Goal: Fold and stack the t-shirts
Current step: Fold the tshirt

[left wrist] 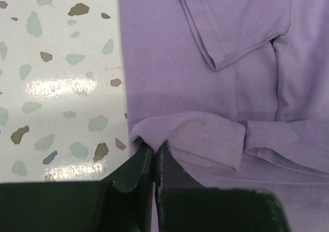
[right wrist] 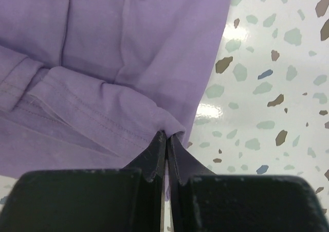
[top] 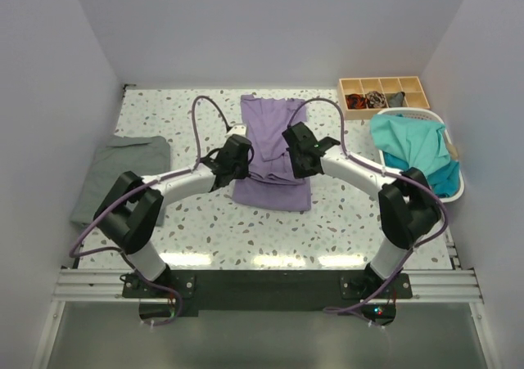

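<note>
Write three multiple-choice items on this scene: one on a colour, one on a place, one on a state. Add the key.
1. The basket holds a shirt of which colour?
A. yellow
B. teal
C. black

2. The grey shirt lies:
A. at the left edge of the table
B. on the tray
C. in the far right corner

3. The left gripper and right gripper are:
A. open above the cloth
B. shut on nothing
C. shut on the purple shirt

Key:
1 B: the teal shirt is heaped in the basket.
2 A: the top view shows it flat beside the left wall.
3 C: each wrist view shows closed jaws pinching a purple fold at the tips.
</note>
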You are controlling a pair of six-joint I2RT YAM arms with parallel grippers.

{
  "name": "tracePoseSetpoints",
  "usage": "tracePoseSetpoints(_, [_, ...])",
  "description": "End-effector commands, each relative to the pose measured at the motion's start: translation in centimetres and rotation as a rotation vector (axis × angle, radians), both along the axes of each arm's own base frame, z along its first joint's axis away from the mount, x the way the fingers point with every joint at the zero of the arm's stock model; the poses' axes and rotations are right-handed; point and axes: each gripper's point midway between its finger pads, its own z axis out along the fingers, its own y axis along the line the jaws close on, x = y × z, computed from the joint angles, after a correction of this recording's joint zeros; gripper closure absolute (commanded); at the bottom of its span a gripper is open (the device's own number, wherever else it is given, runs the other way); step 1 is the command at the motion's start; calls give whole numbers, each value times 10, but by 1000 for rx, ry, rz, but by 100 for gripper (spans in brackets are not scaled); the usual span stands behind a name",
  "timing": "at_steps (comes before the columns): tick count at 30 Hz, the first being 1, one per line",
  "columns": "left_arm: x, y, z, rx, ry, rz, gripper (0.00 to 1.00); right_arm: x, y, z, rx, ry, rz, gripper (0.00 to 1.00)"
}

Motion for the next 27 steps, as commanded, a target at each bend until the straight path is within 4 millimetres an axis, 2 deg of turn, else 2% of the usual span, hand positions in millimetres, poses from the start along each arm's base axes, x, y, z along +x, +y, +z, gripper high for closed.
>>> tracePoseSetpoints(1, [27, -4, 16, -37, -71, 1, 100, 29, 5, 18, 0, -82, -10, 100])
tracePoseSetpoints(3, [31, -3, 16, -53, -75, 7, 100, 35, 6, 21, -2, -93, -16, 100])
tracePoseSetpoints(7, [39, -1, 16, -55, -82, 19, 100, 46, -1, 13, -55, -95, -37, 100])
tracePoseSetpoints(12, [50, -10, 17, -75, -115, -8, 100, 58, -7, 7, -63, -86, -53, 100])
tracePoseSetpoints(13, [51, -12, 17, -78, -116, -16, 81, 59, -8, 7, -67, -92, -55, 98])
tracePoseSetpoints(15, [53, -13, 18, -80, -129, -21, 38, 65, -16, 8, -102, -115, -76, 62])
tracePoseSetpoints(16, [55, -10, 20, -73, -137, -8, 7, 67, -19, 10, -113, -125, -81, 54])
tracePoseSetpoints(17, [55, -7, 20, -63, -138, 3, 0, 71, -23, 14, -127, -148, -95, 40])
tracePoseSetpoints(18, [55, -4, 23, -55, -145, 16, 0, 73, -27, 22, -129, -168, -101, 32])
tracePoseSetpoints(19, [57, 5, 32, -36, -171, 50, 0, 75, -29, 28, -130, -185, -107, 28])
tracePoseSetpoints(21, [55, 17, 40, 6, -188, 77, 0, 75, -35, 49, -110, -241, -109, 25])
tracePoseSetpoints(23, [54, 28, 57, 23, -235, 94, 0, 73, -31, 62, -52, -252, -85, 25])
tracePoseSetpoints(24, [54, 32, 62, 25, -242, 97, 0, 68, -18, 66, 9, -233, -42, 25])
tracePoseSetpoints(27, [48, 30, 77, 3, -256, 61, 0, 51, 0, 62, 95, -130, 22, 27])
